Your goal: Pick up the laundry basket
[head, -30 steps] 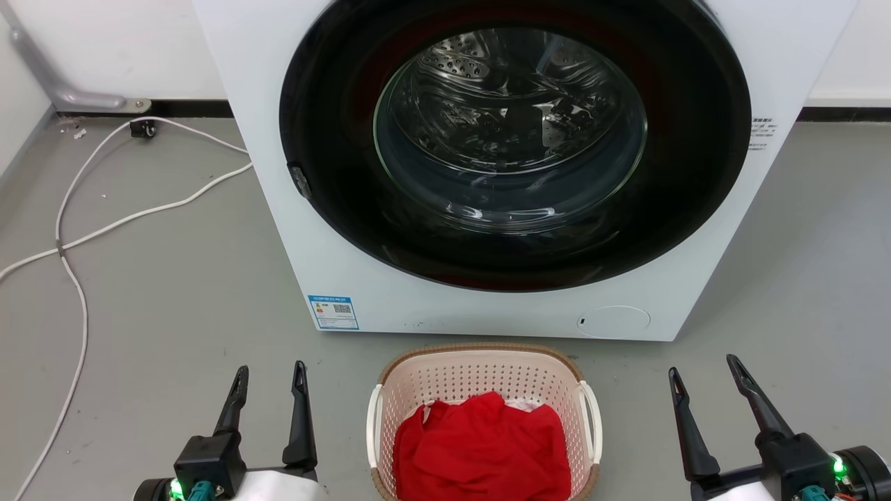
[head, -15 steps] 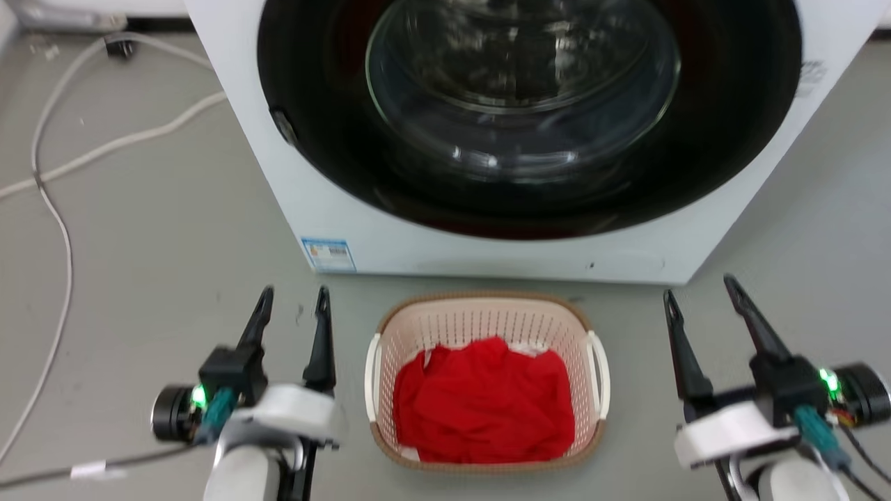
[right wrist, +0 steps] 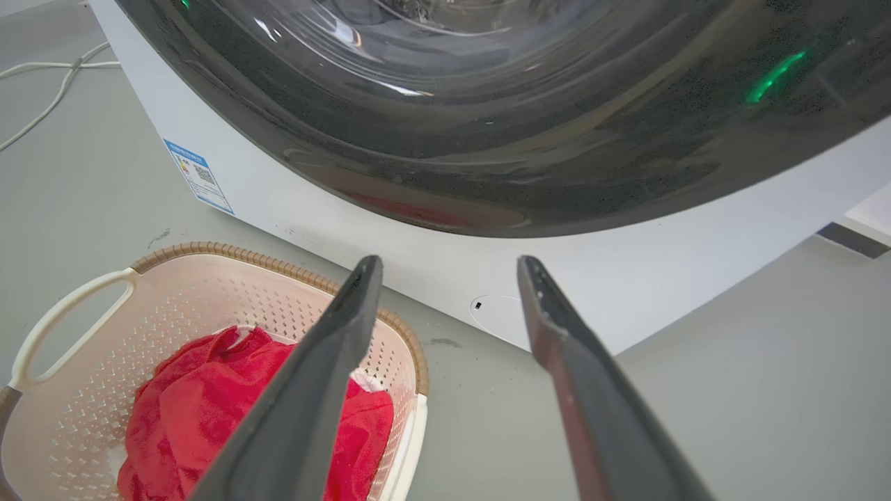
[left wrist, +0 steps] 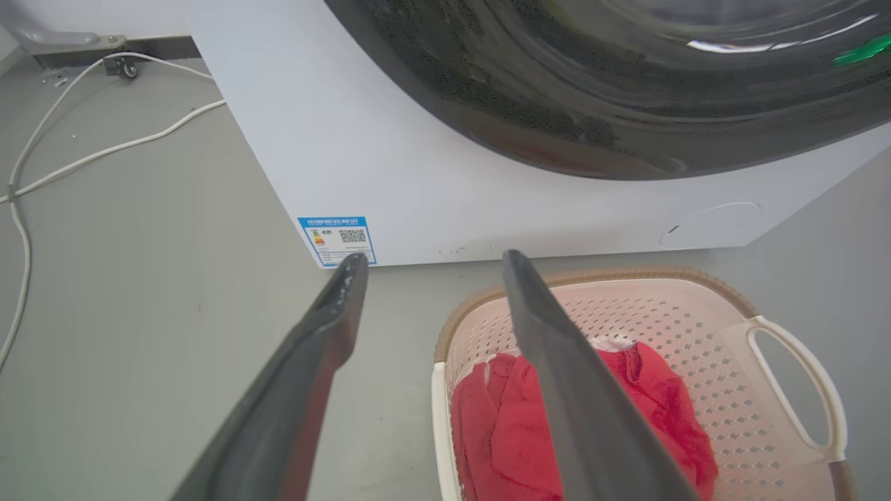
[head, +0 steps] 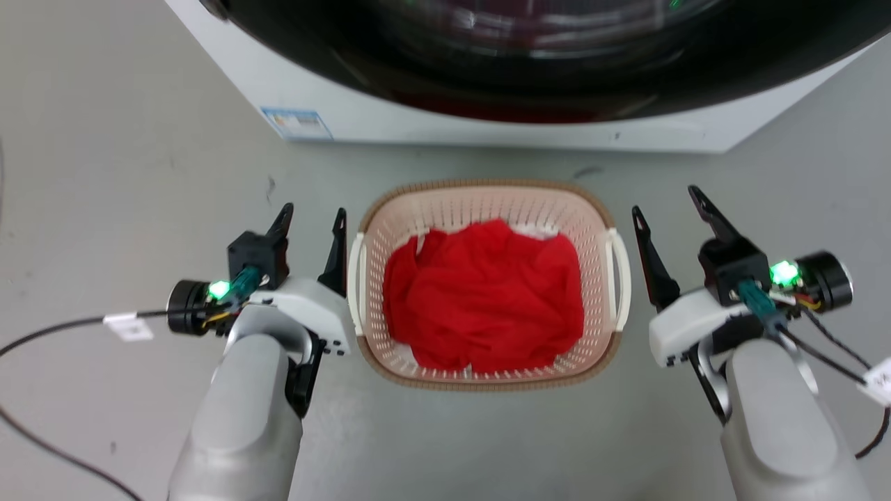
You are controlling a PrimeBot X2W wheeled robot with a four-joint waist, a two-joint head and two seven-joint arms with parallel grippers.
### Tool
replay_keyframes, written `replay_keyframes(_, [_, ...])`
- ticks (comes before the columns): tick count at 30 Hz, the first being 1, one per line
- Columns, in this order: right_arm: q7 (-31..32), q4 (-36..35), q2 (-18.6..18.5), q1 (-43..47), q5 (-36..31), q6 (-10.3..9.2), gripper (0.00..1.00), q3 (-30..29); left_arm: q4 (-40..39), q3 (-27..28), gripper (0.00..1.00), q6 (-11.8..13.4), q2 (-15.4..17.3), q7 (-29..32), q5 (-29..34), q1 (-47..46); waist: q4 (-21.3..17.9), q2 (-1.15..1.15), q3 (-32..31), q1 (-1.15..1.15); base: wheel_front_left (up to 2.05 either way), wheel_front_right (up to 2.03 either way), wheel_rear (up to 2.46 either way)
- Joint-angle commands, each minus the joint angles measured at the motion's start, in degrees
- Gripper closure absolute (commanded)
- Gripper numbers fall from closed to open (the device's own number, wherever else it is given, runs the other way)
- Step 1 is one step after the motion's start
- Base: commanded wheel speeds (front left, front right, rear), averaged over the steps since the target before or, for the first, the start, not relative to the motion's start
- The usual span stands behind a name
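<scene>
Jaws parted, flanking laundry basket (head: 487, 209), blue QR label (left wrist: 337, 240) on washer (left wrist: 390, 160)

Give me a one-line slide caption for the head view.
Left tool and right tool, both open, flank the laundry basket of red cloth before a washing machine.

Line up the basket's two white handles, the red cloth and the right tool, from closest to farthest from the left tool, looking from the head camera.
1. Left handle, right beside the left tool.
2. Red cloth, in the middle of the laundry basket.
3. Right handle, on the basket's far side.
4. Right tool, past that handle.
</scene>
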Motion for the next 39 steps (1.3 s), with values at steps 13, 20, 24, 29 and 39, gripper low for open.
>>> replay_keyframes(13, [-0.1, 23.7, 0.0, -15.2, -4.5, -0.04, 0.0, -2.1, 20.9, -3.8, 0.0, -1.8, -0.1, -0.2, 1.0, -14.1, -0.7, 0.0, 14.6, -0.02, 0.0, 0.0, 0.0])
replay_keyframes(20, [-0.1, 30.1, 0.0, -19.7, -4.7, -0.05, 0.0, -2.1, 27.4, -4.4, 0.0, -1.1, -0.1, -0.2, 0.5, -18.9, -0.8, 0.0, 19.1, -0.02, 0.0, 0.0, 0.0])
replay_keyframes(24, [-0.1, 32.1, 0.0, -21.1, -4.7, -0.04, 0.0, -2.0, 29.1, -4.8, 0.0, -1.1, -0.1, -0.2, 0.4, -20.1, -0.6, 0.0, 20.6, -0.02, 0.0, 0.0, 0.0])
replay_keyframes(29, [-0.1, 35.4, 0.0, -23.0, -3.6, -0.05, 0.0, -1.8, 31.2, -5.3, 0.0, -1.3, -0.2, -0.2, 0.0, -21.2, -0.4, 0.0, 22.4, -0.02, 0.0, 0.0, 0.0])
replay_keyframes(39, [-0.1, 40.6, 0.0, -25.1, -2.0, -0.05, 0.0, -0.6, 33.6, -7.3, 0.0, -1.8, -0.4, 0.4, -0.8, -21.9, -0.1, 0.0, 23.9, -0.02, 0.0, 0.0, 0.0])
